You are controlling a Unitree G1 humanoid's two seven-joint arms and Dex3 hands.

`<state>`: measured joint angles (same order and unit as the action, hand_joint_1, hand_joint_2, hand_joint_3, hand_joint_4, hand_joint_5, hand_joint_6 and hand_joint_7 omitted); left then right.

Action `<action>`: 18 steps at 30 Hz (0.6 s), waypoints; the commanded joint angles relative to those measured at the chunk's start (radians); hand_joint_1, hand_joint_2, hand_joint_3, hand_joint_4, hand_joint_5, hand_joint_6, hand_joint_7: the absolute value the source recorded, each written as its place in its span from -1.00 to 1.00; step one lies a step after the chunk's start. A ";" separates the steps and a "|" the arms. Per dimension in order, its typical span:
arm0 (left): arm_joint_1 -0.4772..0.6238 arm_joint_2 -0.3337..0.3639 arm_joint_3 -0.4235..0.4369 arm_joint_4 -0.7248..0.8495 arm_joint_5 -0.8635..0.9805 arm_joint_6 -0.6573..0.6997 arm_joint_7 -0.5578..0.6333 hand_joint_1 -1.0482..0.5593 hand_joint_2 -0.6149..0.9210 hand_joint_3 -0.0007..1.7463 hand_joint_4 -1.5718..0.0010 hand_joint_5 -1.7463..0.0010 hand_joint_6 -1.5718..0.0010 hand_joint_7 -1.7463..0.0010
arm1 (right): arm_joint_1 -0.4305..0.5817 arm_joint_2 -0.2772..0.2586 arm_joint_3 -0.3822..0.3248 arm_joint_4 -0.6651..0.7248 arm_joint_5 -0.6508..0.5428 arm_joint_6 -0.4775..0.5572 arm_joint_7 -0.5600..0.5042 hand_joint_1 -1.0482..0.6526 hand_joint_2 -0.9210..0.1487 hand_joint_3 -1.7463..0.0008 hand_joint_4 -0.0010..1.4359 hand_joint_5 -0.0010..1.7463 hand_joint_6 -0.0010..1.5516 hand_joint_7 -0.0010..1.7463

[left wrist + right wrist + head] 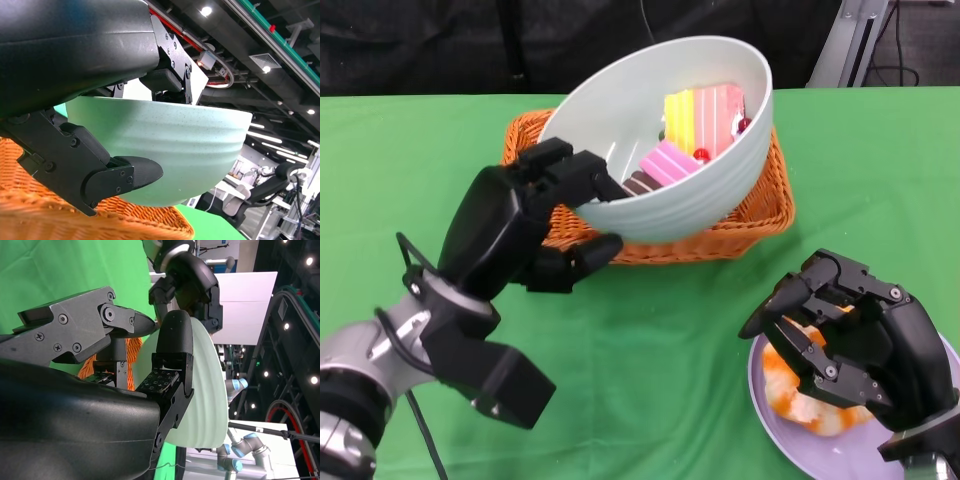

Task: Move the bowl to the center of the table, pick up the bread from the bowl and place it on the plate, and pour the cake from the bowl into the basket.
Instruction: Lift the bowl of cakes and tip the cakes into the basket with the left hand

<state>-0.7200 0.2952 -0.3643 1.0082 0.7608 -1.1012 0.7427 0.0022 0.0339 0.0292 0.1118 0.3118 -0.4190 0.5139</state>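
My left hand [535, 215] grips the near rim of the pale green bowl [690, 200] and holds it tilted over the orange wicker basket [760, 215]. Inside the bowl lie a yellow-and-pink cake slice [705, 118] and a smaller pink-and-brown slice [660, 167]. The left wrist view shows the bowl [185, 150] from below, above the basket [100, 220]. At lower right the orange-and-white bread [800, 405] lies on the lilac plate [800, 450]. My right hand [855, 340] hovers right over the bread with fingers curled and closed; the right wrist view shows nothing in its fingers [170, 370].
A green cloth [650, 350] covers the table. The basket stands at the back centre, the plate at the front right edge of the view. A dark backdrop and a metal stand [850, 40] lie behind the table.
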 commanded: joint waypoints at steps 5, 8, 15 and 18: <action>-0.078 0.004 0.005 0.047 -0.018 0.008 -0.009 0.18 0.59 0.14 0.25 -0.97 0.18 -0.61 | -0.009 -0.001 0.001 0.016 -0.012 -0.025 -0.005 0.16 -0.63 0.18 0.08 0.63 -0.08 0.35; -0.098 -0.001 0.003 0.061 -0.016 0.015 -0.011 0.19 0.62 0.10 0.26 -0.99 0.20 -0.63 | -0.009 0.000 0.003 0.016 -0.017 -0.030 -0.008 0.16 -0.59 0.14 0.09 0.63 -0.08 0.36; -0.138 -0.030 0.007 0.091 -0.033 0.024 -0.032 0.20 0.60 0.15 0.17 -0.92 0.13 -0.57 | -0.004 0.002 0.009 0.012 -0.019 -0.038 -0.013 0.15 -0.55 0.10 0.08 0.64 -0.09 0.39; -0.146 -0.044 0.013 0.104 -0.054 0.027 -0.055 0.19 0.59 0.19 0.13 -0.87 0.09 -0.51 | 0.001 -0.001 0.013 0.005 -0.022 -0.041 -0.016 0.13 -0.55 0.11 0.08 0.65 -0.10 0.40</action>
<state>-0.8384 0.2509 -0.3646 1.1043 0.7432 -1.0719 0.6947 0.0009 0.0363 0.0463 0.1239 0.2926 -0.4485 0.5029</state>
